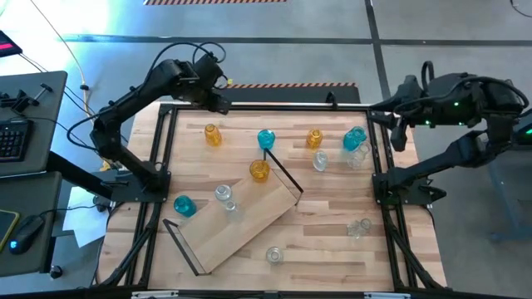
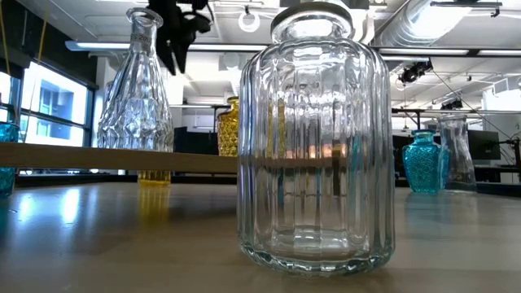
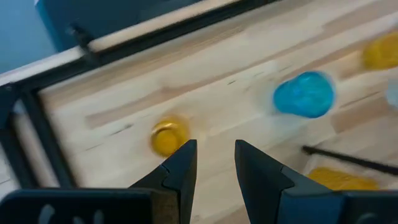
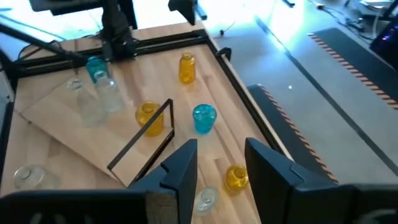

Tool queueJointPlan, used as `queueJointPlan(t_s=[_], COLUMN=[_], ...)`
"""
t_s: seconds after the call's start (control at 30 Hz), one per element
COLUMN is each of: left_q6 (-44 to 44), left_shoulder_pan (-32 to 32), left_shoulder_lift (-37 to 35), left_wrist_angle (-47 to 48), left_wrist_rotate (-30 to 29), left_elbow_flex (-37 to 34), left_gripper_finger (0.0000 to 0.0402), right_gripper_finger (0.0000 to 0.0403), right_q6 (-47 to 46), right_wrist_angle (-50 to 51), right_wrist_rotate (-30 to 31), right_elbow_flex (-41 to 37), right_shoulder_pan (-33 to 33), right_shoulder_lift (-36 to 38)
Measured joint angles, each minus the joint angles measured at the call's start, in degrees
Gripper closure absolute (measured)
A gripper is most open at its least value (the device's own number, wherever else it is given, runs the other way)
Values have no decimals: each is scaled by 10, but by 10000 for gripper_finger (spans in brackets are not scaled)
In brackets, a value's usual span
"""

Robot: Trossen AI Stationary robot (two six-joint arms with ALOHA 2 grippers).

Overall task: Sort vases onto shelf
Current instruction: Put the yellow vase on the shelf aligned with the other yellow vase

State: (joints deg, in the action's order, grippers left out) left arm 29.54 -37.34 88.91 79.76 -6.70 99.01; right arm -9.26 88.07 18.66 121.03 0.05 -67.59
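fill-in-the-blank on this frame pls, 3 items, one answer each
1. The shelf carries ___ vases.
2. The vase at the table's left edge, beside the shelf, is ___ in colour.
3. The left gripper hangs open above the table, nearest a ___ vase.

Missing words: three; teal; yellow

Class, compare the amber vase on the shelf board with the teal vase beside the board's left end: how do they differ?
The amber vase is yellow and stands on the shelf board; the teal vase is blue and stands on the tabletop just off the board. Both are small translucent glass, apparently upright, and neither is held.
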Motion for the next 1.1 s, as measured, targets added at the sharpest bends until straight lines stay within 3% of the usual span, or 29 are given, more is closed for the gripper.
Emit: queueJointPlan(t_s=[0.2,0.5,0.67,0.87,1.1], left_q6=[-60,-182,-277,-270,-308], left_shoulder_pan=[-1,34,57,60,62], left_shoulder_lift=[16,80,116,144,118], left_wrist_angle=[3,-122,-181,-173,-4], left_wrist_rotate=[24,184,165,147,122], left_elbow_flex=[0,0,0,0,0], left_gripper_finger=[300,300,300,300,300], right_gripper_finger=[285,285,285,285,285], right_q6=[-53,-111,-131,-138,-128], right_wrist_angle=[0,0,14,19,19], right_wrist_rotate=[42,99,103,103,100], right_elbow_flex=[0,0,0,0,0], right_shoulder_pan=[0,0,0,0,0], right_shoulder_lift=[1,-2,-7,-11,-7])
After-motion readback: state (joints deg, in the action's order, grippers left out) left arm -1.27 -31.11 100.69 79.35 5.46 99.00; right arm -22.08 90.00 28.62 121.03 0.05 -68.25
